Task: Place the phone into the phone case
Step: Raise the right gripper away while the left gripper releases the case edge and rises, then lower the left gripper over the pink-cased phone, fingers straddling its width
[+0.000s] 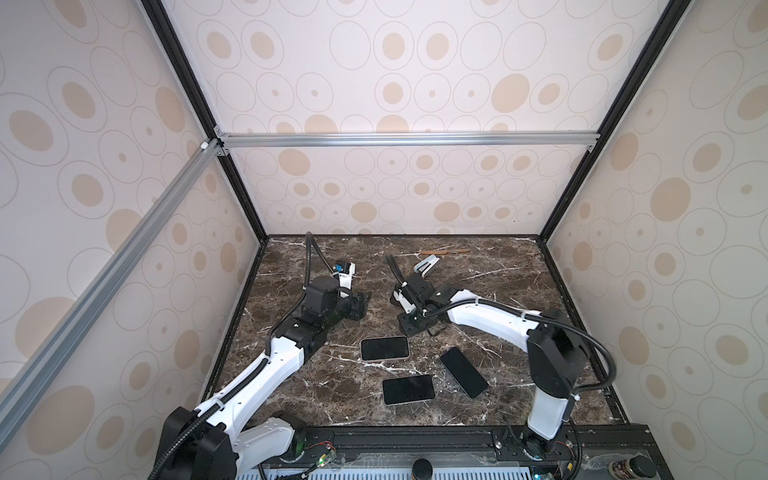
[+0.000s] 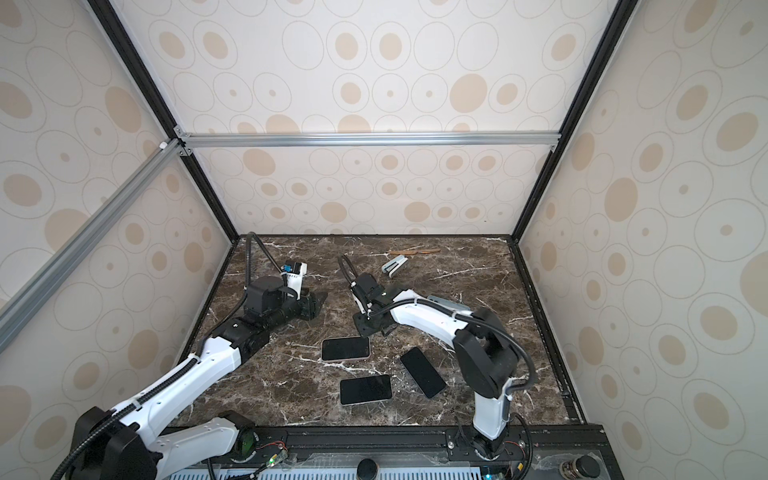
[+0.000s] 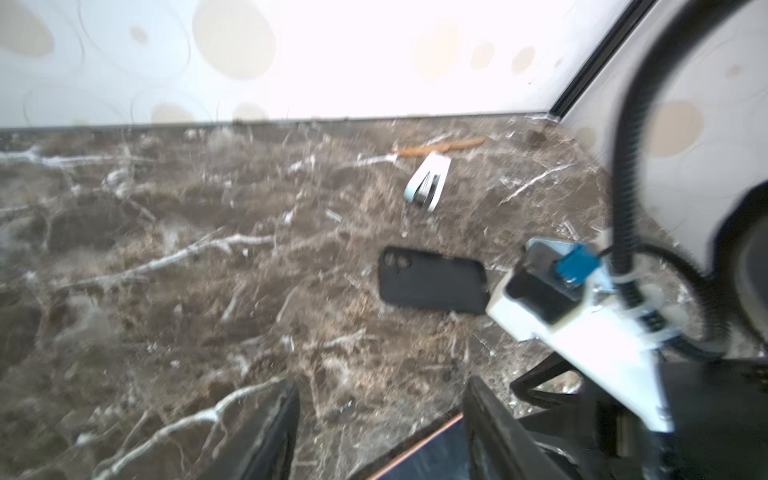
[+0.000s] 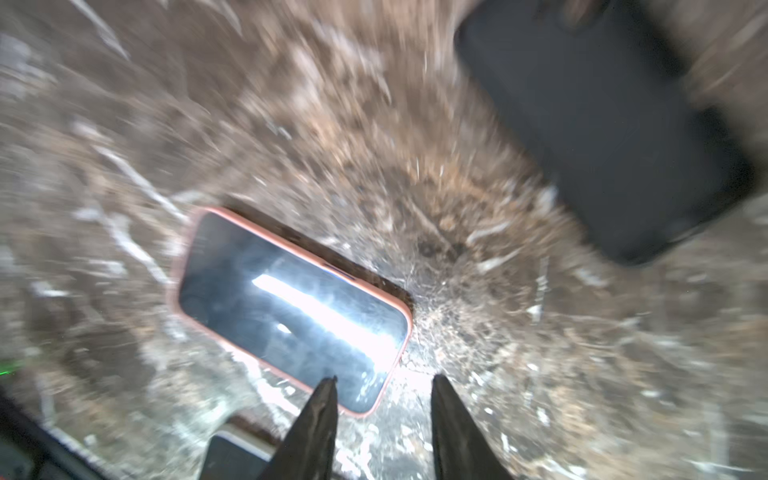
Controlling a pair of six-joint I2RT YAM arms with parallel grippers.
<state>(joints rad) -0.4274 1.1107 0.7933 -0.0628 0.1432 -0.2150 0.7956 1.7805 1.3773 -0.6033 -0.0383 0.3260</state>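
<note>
The phone (image 1: 384,348) lies flat, screen up, on the marble bench (image 1: 498,266), ringed by a pink frame (image 4: 291,248) and, as far as the blur allows, not seated in a case. The left hand (image 3: 382,432) hangs near it, fingers spread on nothing. The right hand (image 4: 382,415) is likewise parted and empty over its corner. A white-edged phone (image 1: 408,389) and a black phone (image 1: 463,372) lie nearer the front; a black case (image 3: 432,284) rests farther back.
</note>
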